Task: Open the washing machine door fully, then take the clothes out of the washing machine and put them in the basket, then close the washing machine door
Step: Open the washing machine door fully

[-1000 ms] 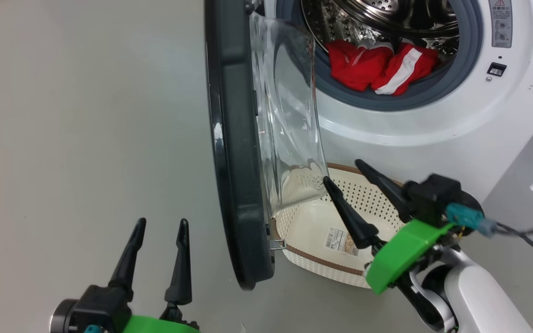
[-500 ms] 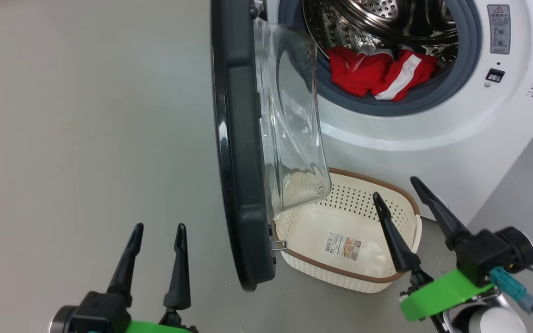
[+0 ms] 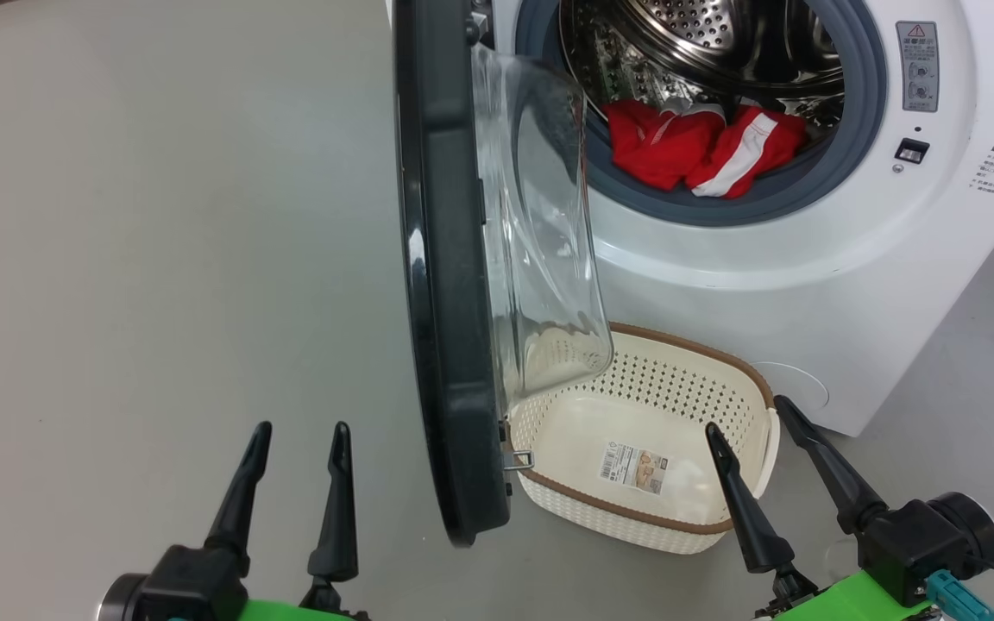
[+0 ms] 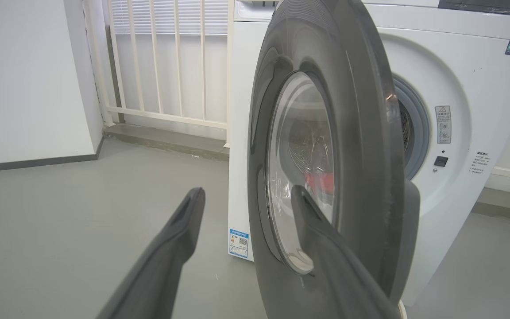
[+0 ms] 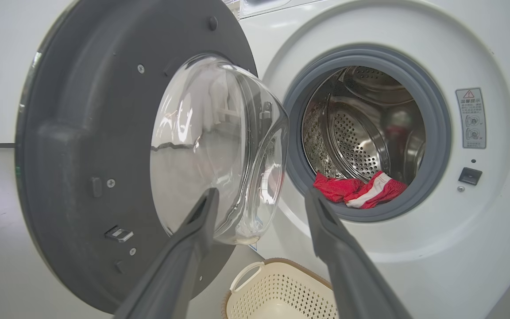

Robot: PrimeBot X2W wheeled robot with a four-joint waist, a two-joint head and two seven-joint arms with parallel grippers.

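1. Head view: the door [image 3: 441, 285], seen edge-on, is swung out from the washer [image 3: 808, 285] over the basket [image 3: 600, 517], so opening is judged unfinished. The clothes [image 3: 695, 151] are left at the washer's mouth. The left pincer [image 3: 303, 427] and right pincer [image 3: 745, 414] are spread, empty. A second ago the right pincer was raised over the basket; now it is drawn back.
2. Left wrist view: the door's outer face is fronted; a wider swing is called for.
3. Right wrist view: the clothes are sighted ahead, well apart.
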